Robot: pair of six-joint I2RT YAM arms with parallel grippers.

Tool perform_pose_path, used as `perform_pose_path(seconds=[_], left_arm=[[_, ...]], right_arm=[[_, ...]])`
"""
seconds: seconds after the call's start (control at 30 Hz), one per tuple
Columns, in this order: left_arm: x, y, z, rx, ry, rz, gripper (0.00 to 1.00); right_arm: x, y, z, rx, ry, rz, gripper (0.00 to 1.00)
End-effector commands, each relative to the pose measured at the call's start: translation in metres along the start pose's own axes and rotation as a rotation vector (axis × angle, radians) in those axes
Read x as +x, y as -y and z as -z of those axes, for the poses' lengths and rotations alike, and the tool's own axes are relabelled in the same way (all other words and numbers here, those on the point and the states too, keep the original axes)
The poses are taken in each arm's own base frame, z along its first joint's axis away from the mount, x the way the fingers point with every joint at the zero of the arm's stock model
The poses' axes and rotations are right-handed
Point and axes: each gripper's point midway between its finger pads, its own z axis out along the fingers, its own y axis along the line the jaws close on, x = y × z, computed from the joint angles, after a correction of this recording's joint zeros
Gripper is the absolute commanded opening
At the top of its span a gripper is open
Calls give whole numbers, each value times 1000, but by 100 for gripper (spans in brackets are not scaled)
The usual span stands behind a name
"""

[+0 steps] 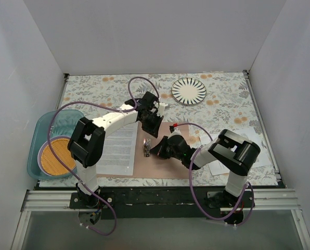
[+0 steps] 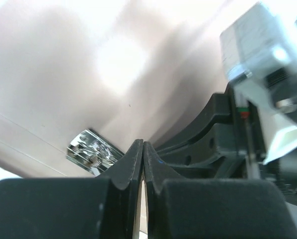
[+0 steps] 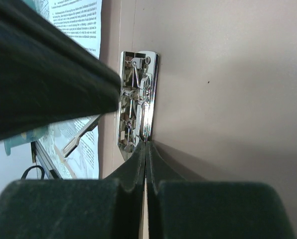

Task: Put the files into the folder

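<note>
The brown folder lies open at the table's front centre, with its silver fastener at the spine. One printed file rests on the folder's left half. More files lie on the table at the right, partly under my right arm. My left gripper hangs shut just behind the fastener, over the bare folder. My right gripper is shut, its tips against the near end of the fastener. Nothing shows between either pair of jaws.
A round striped plate sits at the back. A teal tray holding an orange round disc stands at the left edge. White walls close in the floral tablecloth on three sides.
</note>
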Motion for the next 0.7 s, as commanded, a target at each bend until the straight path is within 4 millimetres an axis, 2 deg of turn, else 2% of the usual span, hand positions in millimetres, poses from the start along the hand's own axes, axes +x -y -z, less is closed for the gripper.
perform_pose_path(seconds=[0.0,0.1,0.23,0.3,0.37,0.5,0.67], left_arm=[[-44,0,52,-47,175,-44,0],[-51,-20,74,-118,218,-40,0],[-36,-67,86,-280,214,-14,0],[-8,-93,76,-338,146,32,0],[22,-107,61,-366,67,50,0],[50,-113,45,-354,13,64,0],[55,-107,36,-310,-4,77,0]], right_arm=[[72,122,41,419,-267,60,1],[68,120,41,421,-256,62,1],[61,116,43,423,-232,82,1],[54,107,39,404,-214,94,1],[48,100,37,392,-204,112,1],[39,86,33,366,-192,145,1],[22,72,28,352,-179,167,1]])
